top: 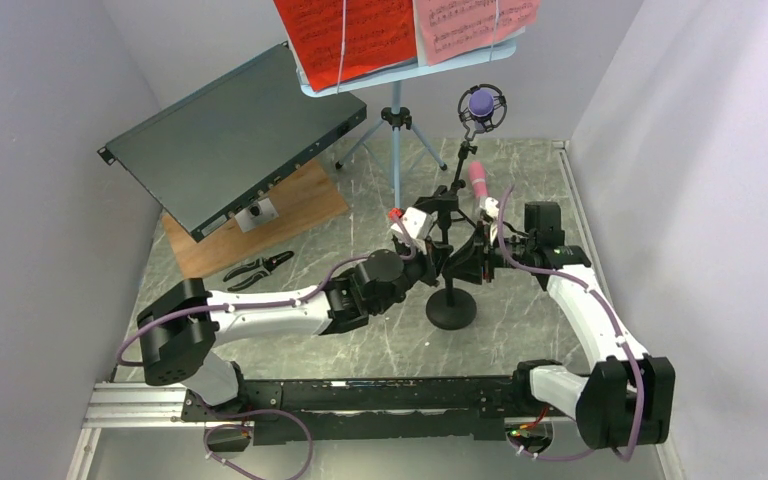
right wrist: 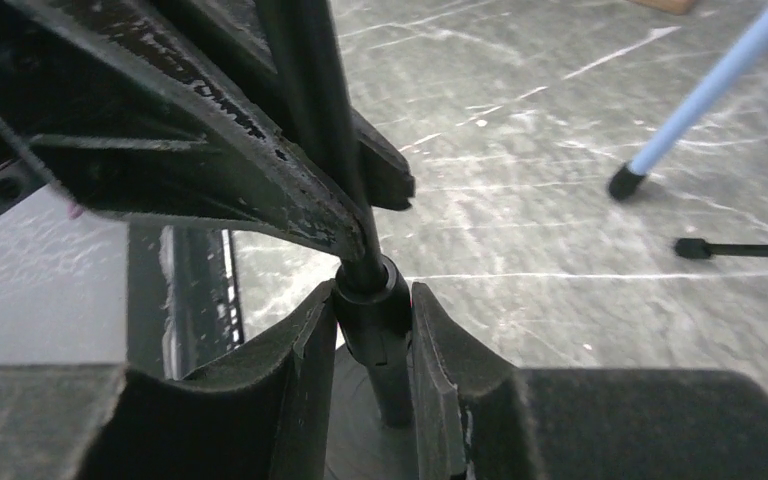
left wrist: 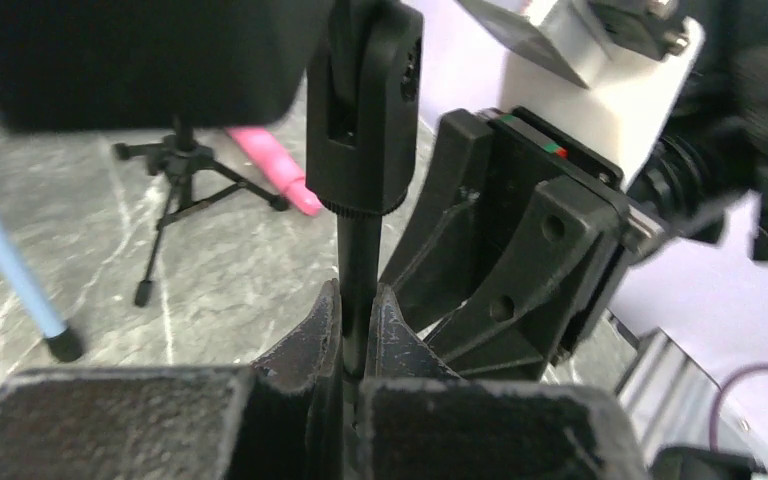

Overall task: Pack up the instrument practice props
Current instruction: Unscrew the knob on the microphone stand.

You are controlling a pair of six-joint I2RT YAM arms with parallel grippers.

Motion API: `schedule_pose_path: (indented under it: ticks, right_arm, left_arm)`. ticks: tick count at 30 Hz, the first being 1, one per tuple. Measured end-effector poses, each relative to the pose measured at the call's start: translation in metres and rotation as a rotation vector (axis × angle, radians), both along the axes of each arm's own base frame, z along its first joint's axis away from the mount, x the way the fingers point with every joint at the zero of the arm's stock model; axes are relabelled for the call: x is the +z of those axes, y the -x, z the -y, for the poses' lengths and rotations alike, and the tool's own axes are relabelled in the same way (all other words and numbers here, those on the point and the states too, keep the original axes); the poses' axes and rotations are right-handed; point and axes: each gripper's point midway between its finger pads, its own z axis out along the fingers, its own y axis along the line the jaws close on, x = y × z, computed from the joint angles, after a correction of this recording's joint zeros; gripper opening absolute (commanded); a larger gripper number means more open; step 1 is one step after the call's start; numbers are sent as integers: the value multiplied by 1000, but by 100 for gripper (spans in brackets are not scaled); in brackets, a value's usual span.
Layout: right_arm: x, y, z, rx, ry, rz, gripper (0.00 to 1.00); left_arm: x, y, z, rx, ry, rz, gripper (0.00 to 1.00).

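Microphone stand (top: 451,310) with a round base sits near the middle of the table. Both arms have hold of its upright. The left gripper (left wrist: 358,310) is clamped tight on the thin pole, and the right gripper (right wrist: 371,305) has its fingers pressed to either side of the collar just below.

This looks like the step of taking the stand apart or folding it down. The next move probably calls for one hand to hold steady while the other twists or pulls along the pole.

Room is tight. The pink microphone (top: 478,183) and a small tripod (left wrist: 185,190) lie just behind. The blue music stand (top: 396,150) with its red sheets (top: 345,40) rises close by. The dark box (top: 230,135) and pliers (top: 258,268) lie to the left, and a wall stands near on the right.
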Motion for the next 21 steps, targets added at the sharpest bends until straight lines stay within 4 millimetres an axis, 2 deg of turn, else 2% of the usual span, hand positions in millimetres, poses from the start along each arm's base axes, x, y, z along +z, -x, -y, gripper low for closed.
schedule_pose_path:
  ticks: [4, 8, 9, 10, 13, 14, 16, 19, 21]
  right_arm:
    - [7, -19, 0, -136, 59, -3, 0]
    - [10, -34, 2, -243, 88, -9, 0]
    - [10, -35, 2, -254, 85, -15, 4]
    - [11, -35, 2, -256, 79, -21, 17]
    - [13, -27, 1, -201, 42, -28, 65]
    - [14, -23, 1, -178, 33, -31, 78]
    - [13, -12, 2, -116, 15, -31, 91]
    - [15, 5, 0, -19, -22, -9, 98]
    - [18, 16, -2, 35, -48, 6, 99]
  left_arm:
    - [8, -15, -6, 137, -46, -47, 0]
    - [9, -29, -1, 212, -80, -71, 0]
    - [9, -30, -1, 222, -81, -72, 0]
    - [9, -31, -1, 227, -81, -72, 0]
    - [9, -29, 1, 219, -81, -63, 0]
    - [10, -27, 2, 204, -76, -54, 0]
    - [8, -16, 2, 158, -76, -38, 0]
    - [5, 1, -2, 73, -86, -18, 0]
    - [7, 12, -5, -4, -79, -8, 0]
